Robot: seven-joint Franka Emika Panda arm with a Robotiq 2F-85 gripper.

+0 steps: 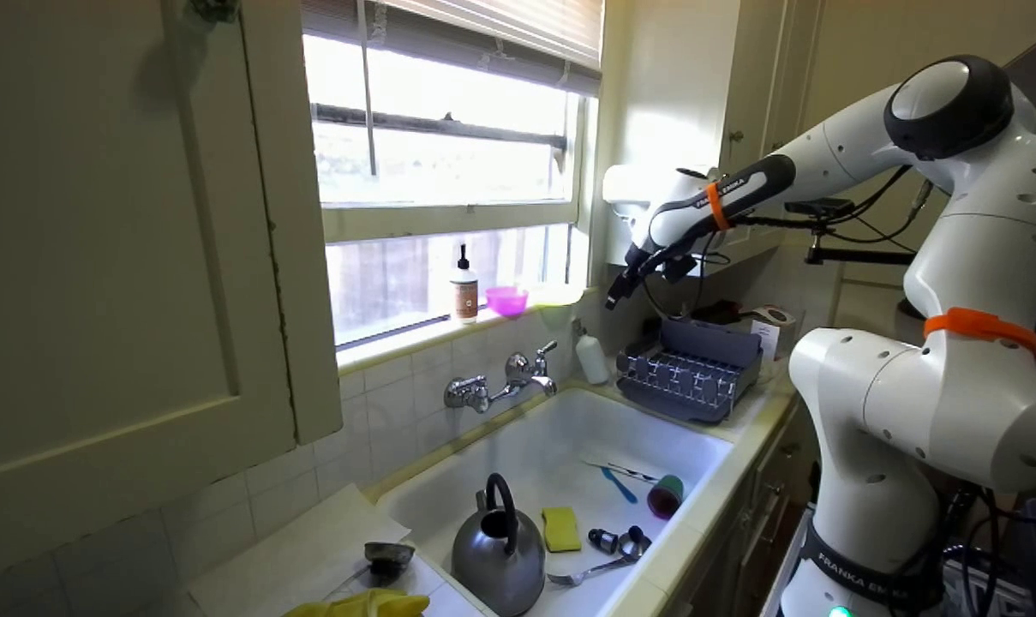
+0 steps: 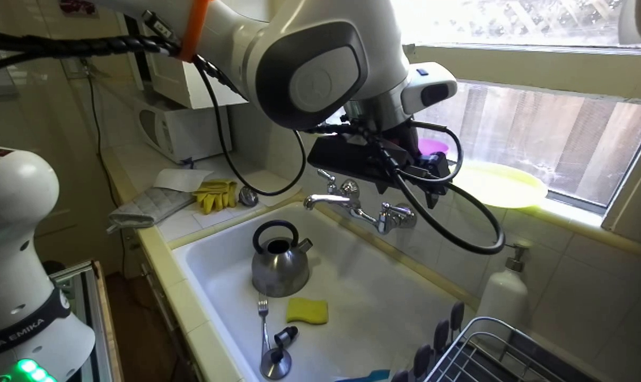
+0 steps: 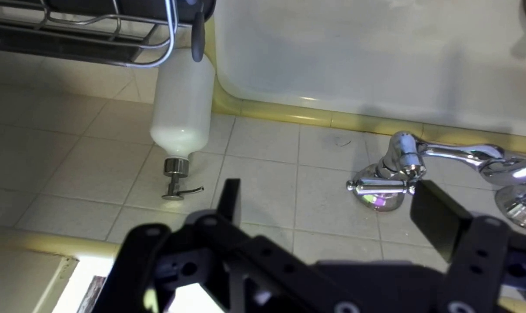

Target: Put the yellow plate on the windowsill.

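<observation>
Yellow plate rests on the windowsill, the white ledge above the back of the sink; behind the sink rises the bright window; a white robot arm, its base standing on the front side of the sink, reaches across, its gripper hanging over the sink's back edge near the plate, the two fingers spread well apart, with the tiled wall behind the sink showing between them in the wrist view; a dark dish rack stands at one end of the sink; a chrome faucet juts from the wall over the sink's back edge; a grey kettle stands upright inside the sink, toward the end opposite the rack; yellow gloves lie just past that same end of the sink; a white soap dispenser stands at the sink's back corner, by the rack; a pump bottle and a pink bowl share the ledge above the sink, the bowl just beside the plate; a cup lies tipped in the sink, near its front wall; a yellow sponge lies on the sink's floor by the kettle; a fork lies along the sink's front side.
</observation>
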